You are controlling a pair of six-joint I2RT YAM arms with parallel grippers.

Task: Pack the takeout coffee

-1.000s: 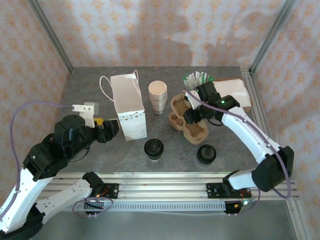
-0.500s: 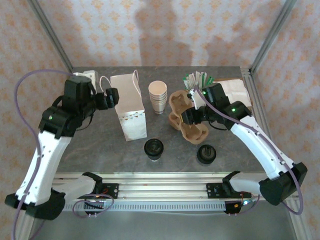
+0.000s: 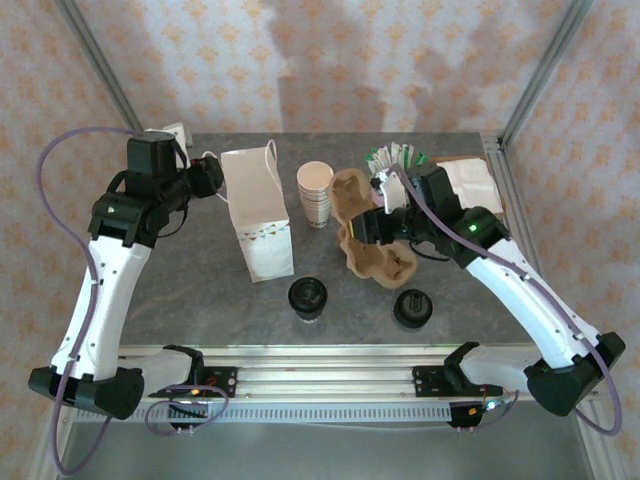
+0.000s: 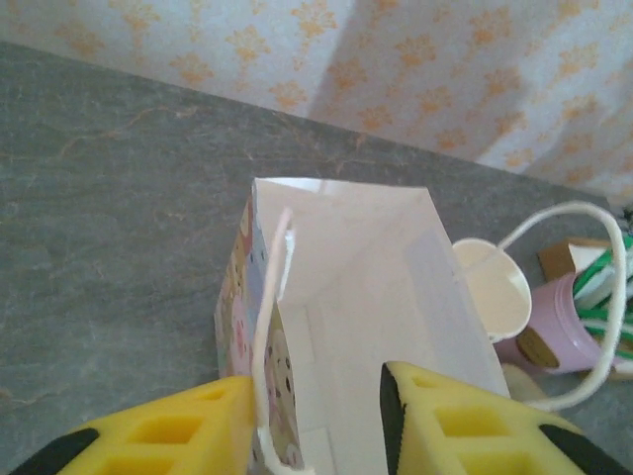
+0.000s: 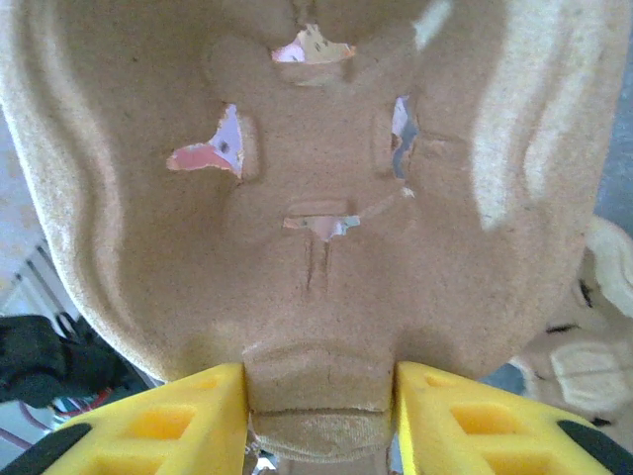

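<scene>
Standing black-lidded: takeout coffee (image 3: 307,298); left end effector (image 4: 316,384) apart astride bag (image 4: 366,287); right end effector (image 5: 321,381) clamping carrier (image 5: 297,198)

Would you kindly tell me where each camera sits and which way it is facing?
Top external: above and behind the bases, looking down on the table; both arms show.
Left wrist: on the left arm, looking down into the open paper bag; yellow jaws stand apart at the bottom.
Right wrist: on the right arm, facing the pulp cup carrier clamped in its jaws.
Shared: the top view also shows bag and carrier.
</scene>
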